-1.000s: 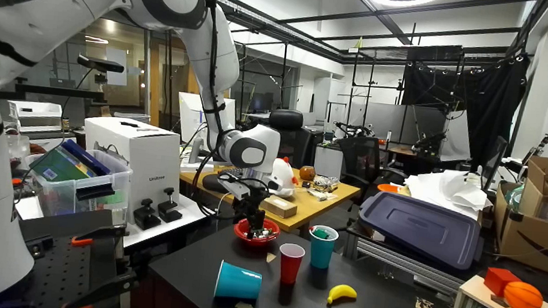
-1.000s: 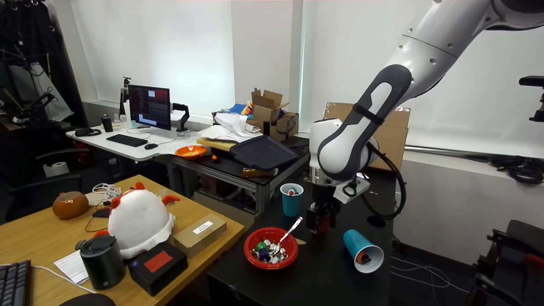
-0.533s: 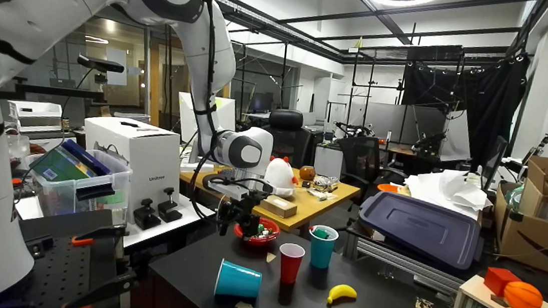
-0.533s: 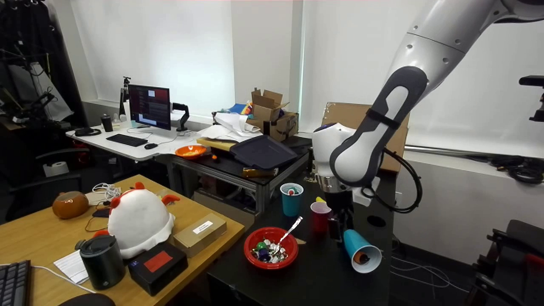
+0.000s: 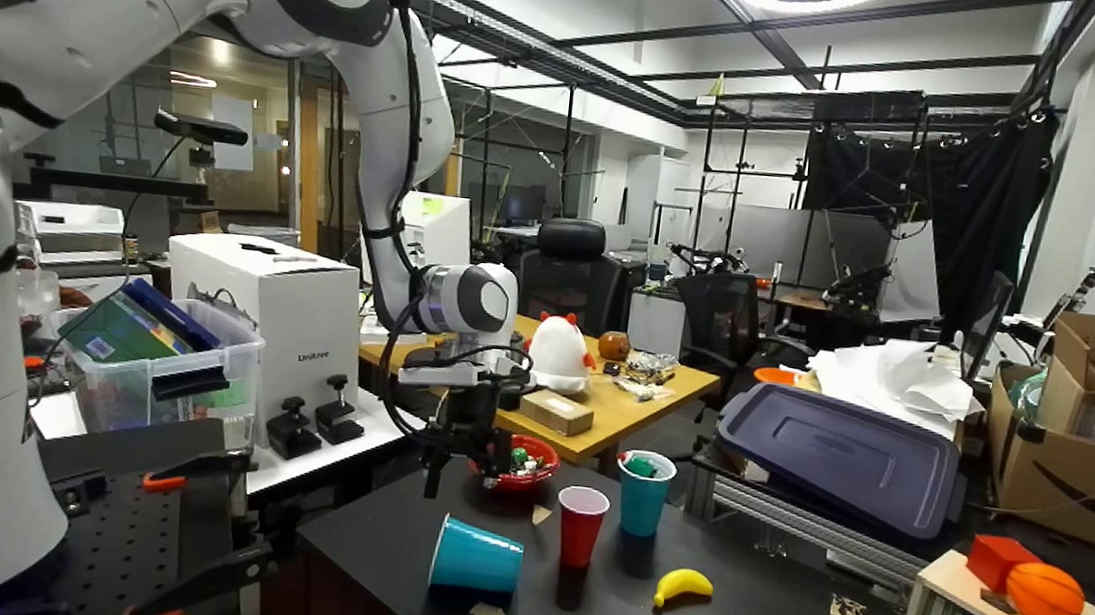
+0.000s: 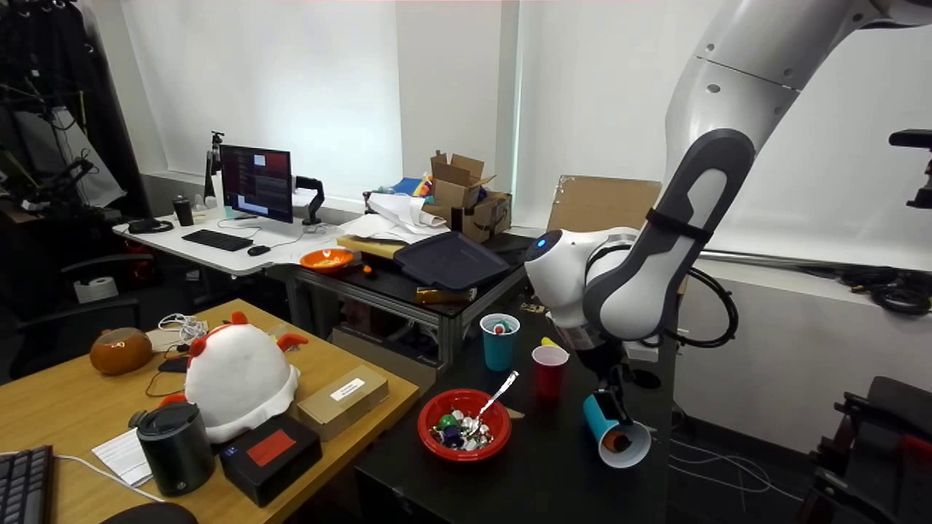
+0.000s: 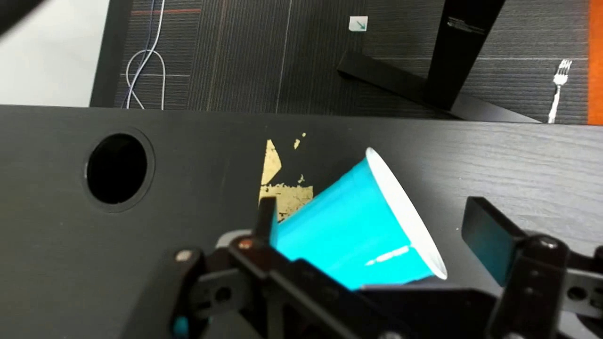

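Centring the black tool (image 7: 378, 230) across the tapered turquoise plastic cup (image 7: 348, 226), square to its slanted axis, is looking wise, since it could be rolling if nudged. The tool's 2 jaws are standing wide apart, holding nothing; the wrist view is showing the cup between them, contact unclear. The cup is lying sideways on the black table (image 7: 188, 197); near it, a tapered red plastic cup (image 5: 578, 532) is standing.
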You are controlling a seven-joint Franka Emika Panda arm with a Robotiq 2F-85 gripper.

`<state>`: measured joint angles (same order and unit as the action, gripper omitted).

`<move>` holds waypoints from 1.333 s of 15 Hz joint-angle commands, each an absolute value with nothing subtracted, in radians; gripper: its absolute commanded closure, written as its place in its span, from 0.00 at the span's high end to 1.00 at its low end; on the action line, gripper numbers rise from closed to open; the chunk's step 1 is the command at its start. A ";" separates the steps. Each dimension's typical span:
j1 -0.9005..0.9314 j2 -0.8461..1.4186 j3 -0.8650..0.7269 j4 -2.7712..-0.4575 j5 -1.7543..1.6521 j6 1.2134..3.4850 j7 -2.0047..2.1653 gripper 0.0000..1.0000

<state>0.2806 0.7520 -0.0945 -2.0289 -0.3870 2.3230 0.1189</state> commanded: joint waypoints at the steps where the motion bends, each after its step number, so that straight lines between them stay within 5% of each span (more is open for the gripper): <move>1: 0.282 0.746 -0.062 -2.041 -0.416 2.319 0.111 1.00; 17: 0.382 0.973 -0.174 -1.856 -0.581 2.338 0.297 1.00; 18: 0.387 0.983 -0.179 -1.847 -0.594 2.340 0.311 0.75; 20: 0.394 0.999 -0.186 -1.831 -0.617 2.340 0.338 0.66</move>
